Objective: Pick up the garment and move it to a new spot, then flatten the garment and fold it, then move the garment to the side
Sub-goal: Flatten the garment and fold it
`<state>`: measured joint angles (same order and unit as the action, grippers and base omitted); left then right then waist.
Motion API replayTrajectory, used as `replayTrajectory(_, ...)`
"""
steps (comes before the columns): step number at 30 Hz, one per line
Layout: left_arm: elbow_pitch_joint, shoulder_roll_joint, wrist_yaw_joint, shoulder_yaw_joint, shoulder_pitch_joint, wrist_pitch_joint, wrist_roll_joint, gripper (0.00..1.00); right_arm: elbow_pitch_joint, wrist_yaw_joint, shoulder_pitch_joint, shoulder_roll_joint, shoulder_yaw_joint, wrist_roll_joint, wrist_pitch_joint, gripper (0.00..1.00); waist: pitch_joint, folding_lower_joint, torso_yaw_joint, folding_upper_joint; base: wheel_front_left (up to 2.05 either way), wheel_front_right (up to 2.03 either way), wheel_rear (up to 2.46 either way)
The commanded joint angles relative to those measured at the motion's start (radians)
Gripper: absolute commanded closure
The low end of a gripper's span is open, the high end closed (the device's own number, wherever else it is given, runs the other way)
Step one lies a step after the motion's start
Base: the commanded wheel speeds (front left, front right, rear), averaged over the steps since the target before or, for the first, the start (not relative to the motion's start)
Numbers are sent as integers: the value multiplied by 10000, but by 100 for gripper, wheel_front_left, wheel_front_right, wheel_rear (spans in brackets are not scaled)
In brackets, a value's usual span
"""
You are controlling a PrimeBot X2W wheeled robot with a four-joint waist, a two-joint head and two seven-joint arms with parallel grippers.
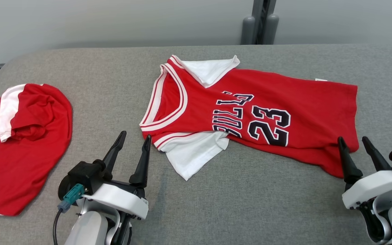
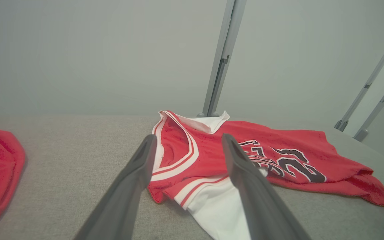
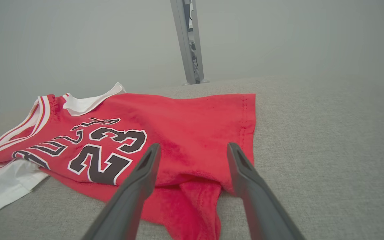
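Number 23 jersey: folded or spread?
Spread, not folded: jersey lies full length, print up; one hem corner is bunched.

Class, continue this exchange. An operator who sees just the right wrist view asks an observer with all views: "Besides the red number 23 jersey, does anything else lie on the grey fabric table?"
Observer: Yes. A second red garment with a white stripe lies crumpled at the left end of the grey fabric table, apart from the red number 23 jersey.
Operator: Where is the left claw?
Observer: The left claw is open and points at the jersey's striped neckline end.
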<state>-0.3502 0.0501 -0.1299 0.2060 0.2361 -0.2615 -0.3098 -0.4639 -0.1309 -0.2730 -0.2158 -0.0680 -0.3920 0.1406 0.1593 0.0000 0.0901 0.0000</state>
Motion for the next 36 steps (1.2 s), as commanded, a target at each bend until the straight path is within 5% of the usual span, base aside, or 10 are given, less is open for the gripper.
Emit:
replayTrajectory(1,17,34,-10,-18,26,-38,-36,0,-38,3,-126,-12,61,73,-47,0,84,0,76,0,0,0,0)
replayTrajectory(14,12,24,-10,173,461,-38,-110,0,-1660,3,-1203,221,771,868,-564,0,833,0,740,0,0,0,0)
replayTrajectory(15,8,23,-11,182,467,-38,-109,0,-1764,3,-1262,244,807,899,-534,65,859,0,776,0,0,0,0)
replayTrajectory(16,5,24,-11,181,482,-38,-118,0,-1841,3,-1323,242,856,931,-486,100,880,0,805,0,0,0,0)
replayTrajectory(23,-17,19,-11,147,524,-38,-162,0,-1650,3,-1668,159,861,1058,-36,100,911,0,883,0,0,0,0)
replayTrajectory(24,59,23,26,506,777,-38,-487,0,-91,3,-3384,-911,318,1620,-1800,100,1242,0,1246,0,0,0,0)
replayTrajectory(36,116,20,83,1106,1186,-38,-901,0,-1575,5,-5805,-2049,-572,2044,-2336,100,2070,0,2262,0,0,0,0)
